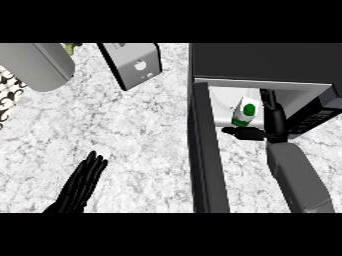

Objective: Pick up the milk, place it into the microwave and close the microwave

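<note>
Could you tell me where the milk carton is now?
Head view, right side: the white, green-marked milk carton sits inside the open black microwave, just left of the black right hand.

marbled counter (130, 140) carries a microwave (270, 62) (door open) and toaster (135, 64).

Bright, even light; soft shade inside microwave (270, 62).

A smooth grey forearm (299, 175), boxy and slightly tapered, is joined to a plain black right hand (273, 125) with slim fingers. The left hand (82, 186) is made equally black, with long, thin fingers.
</note>
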{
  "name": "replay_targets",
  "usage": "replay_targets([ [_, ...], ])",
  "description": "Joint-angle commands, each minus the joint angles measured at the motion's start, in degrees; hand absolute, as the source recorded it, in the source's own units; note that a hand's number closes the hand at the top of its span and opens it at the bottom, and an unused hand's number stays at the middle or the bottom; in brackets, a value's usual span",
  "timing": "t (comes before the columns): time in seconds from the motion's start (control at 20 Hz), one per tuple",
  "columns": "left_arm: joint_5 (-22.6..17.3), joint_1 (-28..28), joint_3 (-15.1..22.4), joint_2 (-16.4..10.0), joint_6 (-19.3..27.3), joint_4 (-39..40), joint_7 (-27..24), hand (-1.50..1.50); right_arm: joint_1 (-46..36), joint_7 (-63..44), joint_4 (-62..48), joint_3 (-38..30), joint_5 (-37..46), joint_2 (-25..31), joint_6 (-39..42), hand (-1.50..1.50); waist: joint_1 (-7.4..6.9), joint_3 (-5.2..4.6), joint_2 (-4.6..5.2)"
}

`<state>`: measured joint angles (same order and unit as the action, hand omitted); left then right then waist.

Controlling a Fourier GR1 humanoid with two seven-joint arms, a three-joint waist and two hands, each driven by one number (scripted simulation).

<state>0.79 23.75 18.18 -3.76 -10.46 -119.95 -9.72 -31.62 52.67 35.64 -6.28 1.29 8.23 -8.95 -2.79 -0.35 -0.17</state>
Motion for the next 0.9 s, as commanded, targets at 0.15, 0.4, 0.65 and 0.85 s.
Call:
replay_targets([
  [0.15,4.09,-5.84,3.76,-0.43,-2.10,7.81,-0.31,1.50,-3.28,-5.29,-9.49,-3.49,-4.27,2.17,9.62,-1.50,2.05,0.41,0.56],
  [0.4,7.67,-10.24,6.96,0.42,-1.57,6.89,5.43,1.50,5.32,-2.14,-4.28,-1.25,-3.25,1.94,11.32,-1.50,3.24,0.36,0.06],
  [0.65,8.98,-15.45,6.09,3.63,-0.01,19.03,2.34,1.50,14.62,-9.04,12.66,2.35,-3.97,1.44,13.21,-1.50,4.44,0.23,-0.29],
  [0.85,13.46,-23.12,8.13,3.69,2.81,27.16,3.64,1.50,21.57,-5.86,15.01,2.09,-4.61,3.59,16.22,-1.50,4.82,0.27,0.01],
])
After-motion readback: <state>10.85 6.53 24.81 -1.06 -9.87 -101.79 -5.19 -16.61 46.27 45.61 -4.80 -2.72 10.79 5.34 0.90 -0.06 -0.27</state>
